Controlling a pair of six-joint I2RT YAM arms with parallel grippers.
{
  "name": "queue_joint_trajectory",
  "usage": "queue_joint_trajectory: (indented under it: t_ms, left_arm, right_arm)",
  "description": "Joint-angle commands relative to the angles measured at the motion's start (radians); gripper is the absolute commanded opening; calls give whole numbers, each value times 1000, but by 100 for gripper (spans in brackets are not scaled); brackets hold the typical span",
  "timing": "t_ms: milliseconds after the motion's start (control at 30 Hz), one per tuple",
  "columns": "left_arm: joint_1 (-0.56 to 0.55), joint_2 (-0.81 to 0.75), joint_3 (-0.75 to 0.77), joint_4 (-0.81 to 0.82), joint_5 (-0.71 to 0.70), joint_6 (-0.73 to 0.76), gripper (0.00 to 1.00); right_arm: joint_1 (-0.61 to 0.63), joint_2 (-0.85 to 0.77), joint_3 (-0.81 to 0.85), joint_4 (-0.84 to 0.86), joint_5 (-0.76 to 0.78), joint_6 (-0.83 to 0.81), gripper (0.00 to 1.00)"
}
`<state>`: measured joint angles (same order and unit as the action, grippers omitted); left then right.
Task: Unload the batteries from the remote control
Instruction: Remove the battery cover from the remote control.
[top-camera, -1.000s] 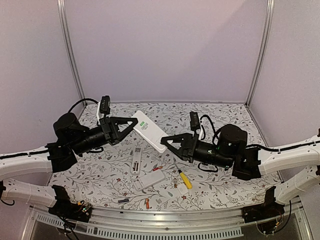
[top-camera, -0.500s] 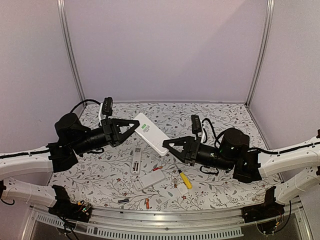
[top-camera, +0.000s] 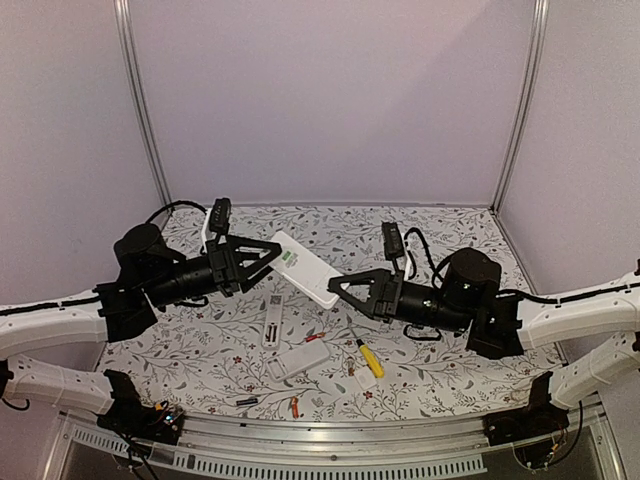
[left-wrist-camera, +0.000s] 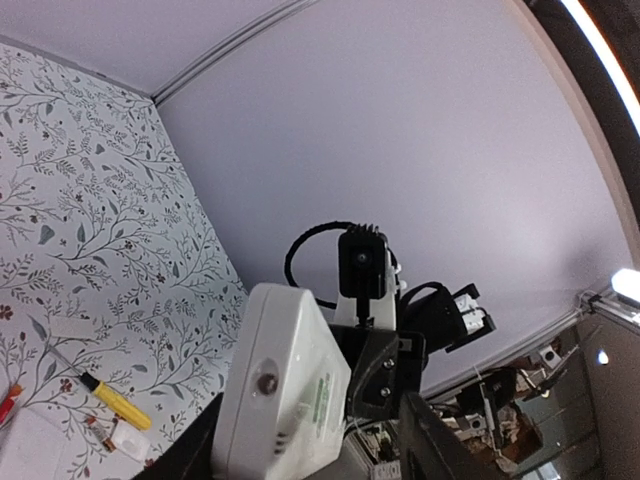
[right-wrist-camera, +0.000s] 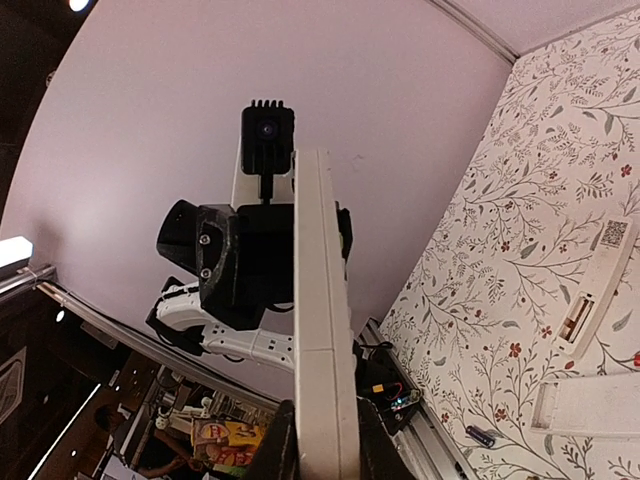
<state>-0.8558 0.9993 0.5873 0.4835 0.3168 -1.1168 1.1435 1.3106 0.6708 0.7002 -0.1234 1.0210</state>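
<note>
Top external view: left gripper (top-camera: 272, 252) has its jaws apart around the far-left end of the white remote (top-camera: 305, 268), and the left wrist view shows one finger clear of the casing. The remote hangs above the table (top-camera: 450, 370), its long axis running far-left to near-right. Right gripper (top-camera: 336, 287) is clamped on its near-right end. A dark battery (top-camera: 247, 400) and an orange battery (top-camera: 294, 405) lie by the near edge.

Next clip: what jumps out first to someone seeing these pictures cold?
A white remote hangs in the air over the middle of the floral table, bridged between the arms: the right gripper clamps one end, and the left gripper sits at the other. Below lie more white remote pieces, a yellow-handled screwdriver and loose batteries near the front edge.
</note>
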Motion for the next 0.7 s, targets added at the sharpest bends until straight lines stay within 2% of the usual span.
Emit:
queue_joint_trajectory:
  t_ms: [0, 400, 533, 667]
  left_arm:
    - [11, 19, 24, -39, 86, 22, 56]
    - [20, 72, 38, -42, 208, 45, 56]
    - [20, 85, 41, -28, 227, 45, 51]
    - [20, 94, 41, -22, 235, 45, 50]
  right_arm:
    - [-44, -30, 6, -49, -57, -35, 0]
    - [-157, -19, 46, -130, -353, -25, 0]
    - [-174, -4, 60, -137, -432, -18, 0]
    - [-189, 13, 85, -172, -497, -26, 0]
